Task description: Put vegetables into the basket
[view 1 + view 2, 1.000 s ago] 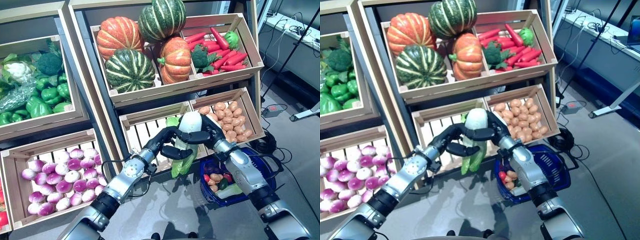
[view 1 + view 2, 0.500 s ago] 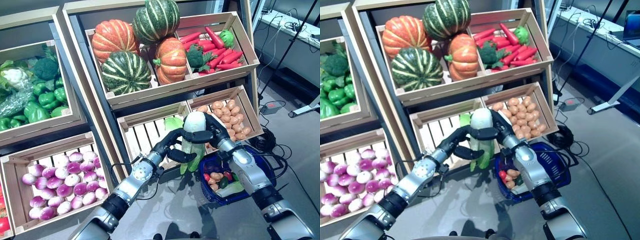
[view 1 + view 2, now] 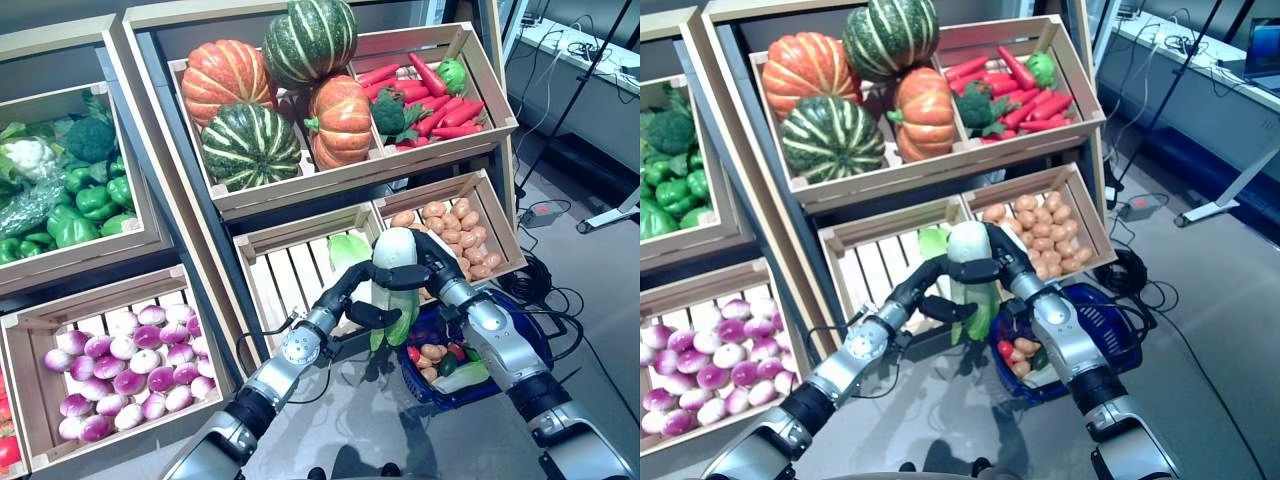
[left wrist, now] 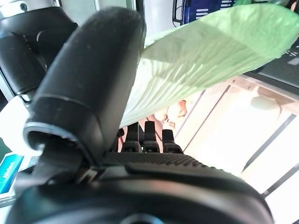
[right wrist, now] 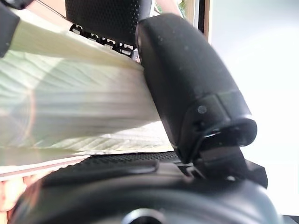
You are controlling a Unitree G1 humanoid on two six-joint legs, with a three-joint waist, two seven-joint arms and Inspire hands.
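Observation:
A long cabbage with a white base and green leaves is held upright between both hands, in front of the lower crates. My left hand is open at its left side, and my right hand grips its upper right with the thumb across the front. The cabbage hangs just left of the blue basket, which stands on the floor. The basket holds small red, orange and green vegetables. The left wrist view shows a green leaf past the thumb. The right wrist view shows the pale cabbage.
A wooden stand with slatted crates rises right behind the hands. A nearly bare crate is behind the cabbage, and a crate of potatoes is above the basket. Grey floor lies in front of the stand.
Both hands have carried the cabbage a little to the right, closer to the basket. The left arm has stretched further out.

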